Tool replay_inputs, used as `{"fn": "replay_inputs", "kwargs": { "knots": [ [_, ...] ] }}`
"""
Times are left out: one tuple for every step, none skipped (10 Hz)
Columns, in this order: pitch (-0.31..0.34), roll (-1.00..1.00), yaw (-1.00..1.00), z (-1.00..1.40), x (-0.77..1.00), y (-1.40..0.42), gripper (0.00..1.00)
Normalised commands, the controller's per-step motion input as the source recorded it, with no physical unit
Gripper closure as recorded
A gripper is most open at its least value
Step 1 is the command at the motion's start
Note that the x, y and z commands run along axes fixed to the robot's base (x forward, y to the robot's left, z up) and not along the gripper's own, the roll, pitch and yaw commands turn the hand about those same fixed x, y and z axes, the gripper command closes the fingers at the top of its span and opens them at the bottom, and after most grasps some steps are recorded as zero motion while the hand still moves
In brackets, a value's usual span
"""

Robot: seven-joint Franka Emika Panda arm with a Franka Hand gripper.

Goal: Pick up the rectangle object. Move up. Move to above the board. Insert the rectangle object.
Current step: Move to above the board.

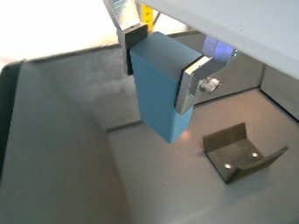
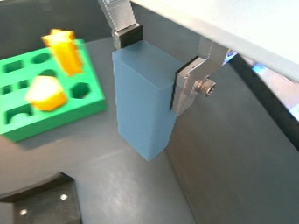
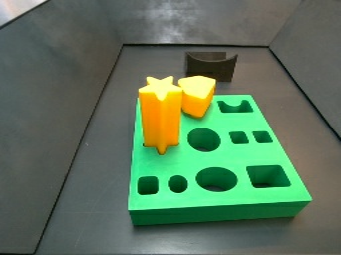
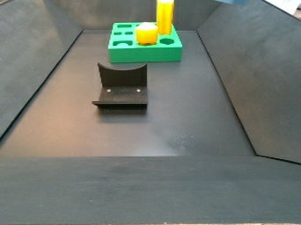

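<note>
My gripper [image 2: 156, 59] is clamped on the rectangle object [image 2: 142, 101] near its top, lifted off the floor, the board [image 2: 47, 105] toward one end. It looks rigid, smooth, probably light; I judge a high grip leaves its lower end free for insertion.

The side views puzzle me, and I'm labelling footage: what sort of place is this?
Probably a robot test bench for peg insertion, not a home or shop. A bare dark walled bin holds only the board, two yellow blocks and the fixture, while the gripper holds the rectangle object between its fingers.

Pincer [image 1: 162, 63] aloft; fingers [image 2: 187, 84] clamped on rectangle object [image 2: 142, 101].
</note>
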Motion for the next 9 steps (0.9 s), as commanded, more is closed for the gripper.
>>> {"fn": "replay_inputs", "kwargs": {
  "knots": [
    [0.094, -0.06, 1.0, 0.05, 0.49, -1.0, 1.0],
    [0.096, -0.07, 1.0, 0.05, 0.49, -1.0, 1.0],
    [0.101, -0.07, 1.0, 0.05, 0.5, -1.0, 1.0],
    [0.104, -0.07, 1.0, 0.05, 0.51, -1.0, 1.0],
    [0.112, -0.07, 1.0, 0.06, 0.52, -1.0, 1.0],
    [0.115, -0.07, 1.0, 0.06, 0.52, -1.0, 1.0],
    [0.127, -0.06, 1.0, 0.07, 0.54, -1.0, 1.0],
    [0.137, -0.06, 1.0, 0.07, 0.55, -1.0, 1.0],
    [0.151, -0.05, 1.0, 0.07, 0.57, -1.0, 1.0]
  ]
}}
